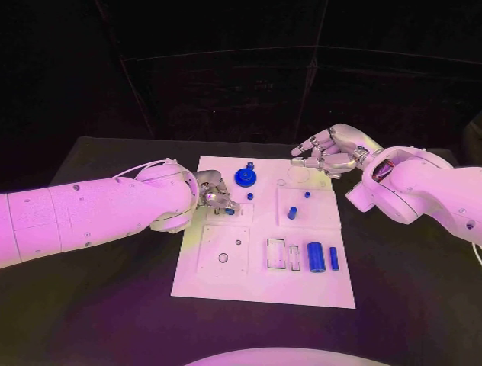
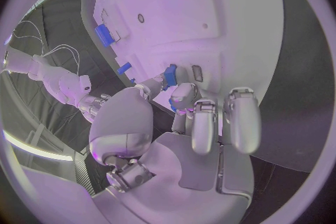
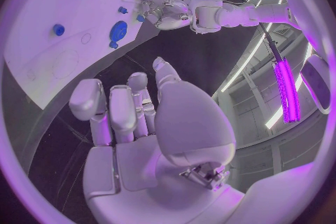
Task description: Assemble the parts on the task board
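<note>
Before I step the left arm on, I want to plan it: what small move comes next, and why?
Probably ease the left hand straight down. Its fingers seem to pinch a small blue part just over the task board, while the right hand hovers past the board's far edge with nothing in it.

Lying flat mid-table: white task board [image 1: 265, 286], carrying a blue disc part [image 1: 245, 177] near the far edge and a blue cylinder [image 1: 316, 257] lying toward the near right.

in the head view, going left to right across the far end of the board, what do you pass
left hand → blue disc part → small blue peg → right hand
</note>
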Controlling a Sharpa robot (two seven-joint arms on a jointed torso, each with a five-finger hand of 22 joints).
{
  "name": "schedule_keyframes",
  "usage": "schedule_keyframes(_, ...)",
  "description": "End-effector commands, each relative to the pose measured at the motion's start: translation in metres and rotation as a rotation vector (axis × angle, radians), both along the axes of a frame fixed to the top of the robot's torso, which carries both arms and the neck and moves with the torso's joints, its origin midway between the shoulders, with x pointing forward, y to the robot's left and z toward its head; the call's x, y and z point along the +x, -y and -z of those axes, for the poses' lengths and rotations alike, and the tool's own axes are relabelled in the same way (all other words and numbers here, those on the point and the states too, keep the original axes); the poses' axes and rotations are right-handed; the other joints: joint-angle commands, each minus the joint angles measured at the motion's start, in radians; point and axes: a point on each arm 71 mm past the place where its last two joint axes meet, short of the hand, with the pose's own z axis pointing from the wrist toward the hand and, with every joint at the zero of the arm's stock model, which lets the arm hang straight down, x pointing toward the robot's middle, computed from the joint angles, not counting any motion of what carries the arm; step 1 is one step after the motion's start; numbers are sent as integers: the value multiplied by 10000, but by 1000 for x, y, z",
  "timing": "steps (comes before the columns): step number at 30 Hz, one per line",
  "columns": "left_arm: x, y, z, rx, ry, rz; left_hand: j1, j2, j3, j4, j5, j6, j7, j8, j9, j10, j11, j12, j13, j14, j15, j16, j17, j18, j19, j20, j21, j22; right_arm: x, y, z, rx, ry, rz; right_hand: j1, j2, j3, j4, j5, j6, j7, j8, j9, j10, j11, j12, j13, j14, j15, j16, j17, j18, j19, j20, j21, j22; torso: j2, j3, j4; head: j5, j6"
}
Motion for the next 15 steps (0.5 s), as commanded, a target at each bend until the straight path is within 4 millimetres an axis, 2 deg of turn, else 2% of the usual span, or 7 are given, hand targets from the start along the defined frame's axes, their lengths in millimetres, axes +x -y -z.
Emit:
schedule_keyframes(1,-3,0,4,136,-323,110,-90,-68,-101,0,-63,98,2,6,-16,67,-6,50,33,1037,-90,32,2634,-138,320,-60,46,421,0,-1,-1,-20,-9,-115,-63,-31,-64,16,54,-52,-6,63,-11,-64,1,-34,0,52,-50,-43,-9,109,-56,-11,-59,-9,0,-4,4,-11,-1)
schedule_keyframes(5,-2,0,4,93,-309,63,-133,-88,-222,46,-59,133,-5,7,-24,85,-14,67,46,1037,-98,32,2634,-149,340,-68,84,477,0,-2,-1,-21,-14,-124,-65,-29,-66,19,55,-51,-7,65,-11,-69,1,-41,-7,45,-50,-66,-37,115,-74,-10,-77,-35,3,-9,16,-20,-3)
schedule_keyframes(15,0,0,3,-8,-186,-85,-507,5,-831,461,-69,245,-12,-2,-66,143,-20,123,97,1037,-104,32,2634,-177,388,-81,178,622,1,-3,-1,-15,-8,-135,-72,-26,-77,26,63,-50,-8,69,-10,-86,2,-60,-29,30,-50,-110,-85,125,-106,-10,-112,-83,-1,-2,1,-3,0)
